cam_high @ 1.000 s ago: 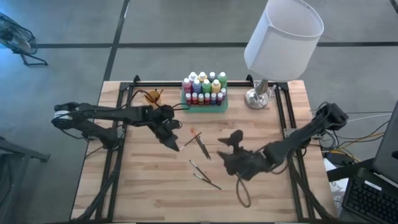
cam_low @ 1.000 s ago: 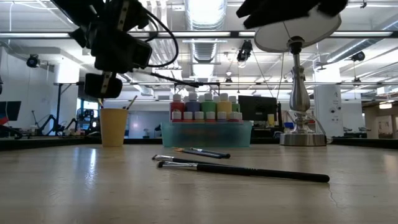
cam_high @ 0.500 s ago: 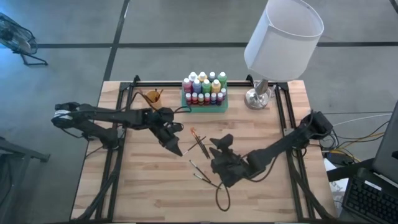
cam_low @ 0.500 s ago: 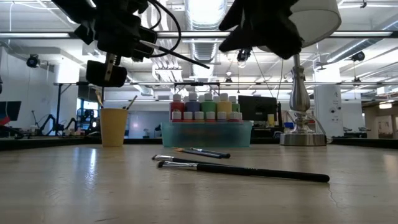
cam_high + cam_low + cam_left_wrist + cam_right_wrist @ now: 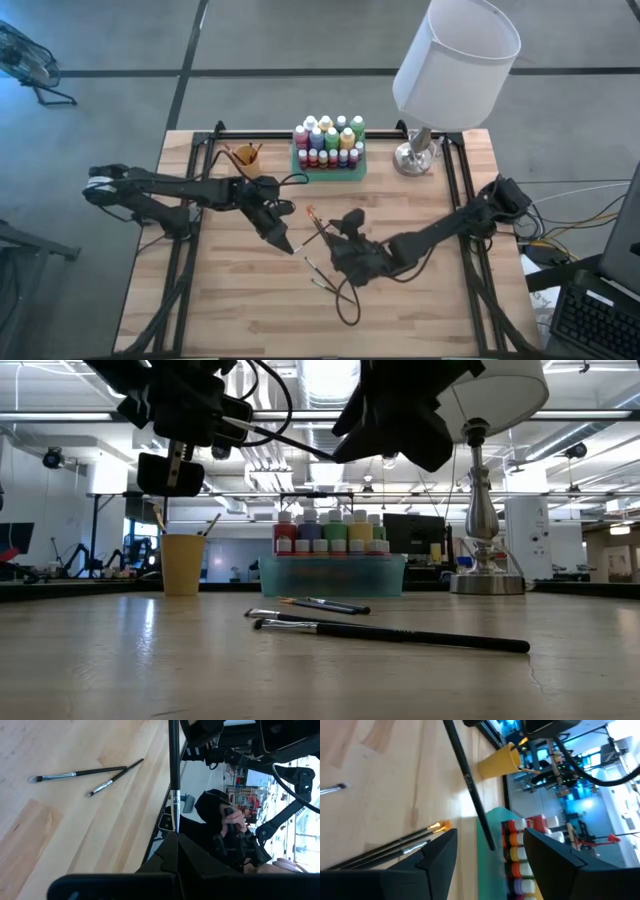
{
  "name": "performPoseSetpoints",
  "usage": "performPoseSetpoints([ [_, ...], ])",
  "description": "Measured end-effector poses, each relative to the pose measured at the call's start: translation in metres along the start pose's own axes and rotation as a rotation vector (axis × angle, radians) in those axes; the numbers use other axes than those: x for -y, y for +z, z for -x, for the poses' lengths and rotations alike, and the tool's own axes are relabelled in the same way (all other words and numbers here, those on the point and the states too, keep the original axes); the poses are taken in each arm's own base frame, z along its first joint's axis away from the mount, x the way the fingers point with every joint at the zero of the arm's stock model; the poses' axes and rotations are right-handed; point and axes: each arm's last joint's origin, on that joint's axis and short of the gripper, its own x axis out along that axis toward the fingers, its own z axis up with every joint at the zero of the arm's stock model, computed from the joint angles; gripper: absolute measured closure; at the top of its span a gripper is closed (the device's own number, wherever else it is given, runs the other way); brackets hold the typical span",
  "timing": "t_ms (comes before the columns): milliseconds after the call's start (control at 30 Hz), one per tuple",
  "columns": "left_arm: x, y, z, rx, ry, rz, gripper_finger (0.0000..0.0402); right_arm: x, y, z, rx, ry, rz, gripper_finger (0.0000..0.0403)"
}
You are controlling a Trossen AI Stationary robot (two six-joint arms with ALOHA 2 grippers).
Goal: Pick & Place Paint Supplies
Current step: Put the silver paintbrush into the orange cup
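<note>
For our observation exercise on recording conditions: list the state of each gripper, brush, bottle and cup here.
Left gripper: shut on a paintbrush, above the table.
Right gripper: open, empty.
Loose paintbrushes: lying flat on the table.
Paint bottles: upright, capped, in the tray.
Orange cup: upright.

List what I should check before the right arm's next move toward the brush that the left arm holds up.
1. Left gripper has the brush: ok, fingers shut on its bristle end, held above the table.
2. Right gripper ready to take it: ok, fingers apart, nothing between them.
3. Right fingers lined up around the held brush: cannot tell; the brush shows ahead of them, not between them.
4. Loose brushes out of the way: ok, they lie flat on the table below both arms.
5. Cup upright: ok.
6. Bottles standing in the tray: ok.
</note>
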Motion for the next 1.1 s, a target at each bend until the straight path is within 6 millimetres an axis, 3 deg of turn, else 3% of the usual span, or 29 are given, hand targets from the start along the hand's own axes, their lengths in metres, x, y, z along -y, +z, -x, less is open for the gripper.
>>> performPoseSetpoints([
  [500, 0.001, -0.001, -0.001, 0.002, -0.003, -0.011, 0.0401, 0.007, -0.001, -0.014, 0.016, 0.067, -0.038, 0.0229],
  [967, 0.001, -0.001, -0.001, -0.001, -0.004, -0.008, 0.0401, 0.007, -0.002, -0.016, 0.023, 0.1, -0.005, 0.037],
  [1100, 0.001, -0.001, -0.001, -0.003, -0.006, -0.008, 0.0401, 0.007, -0.004, -0.018, 0.024, 0.136, 0.001, 0.0389],
])
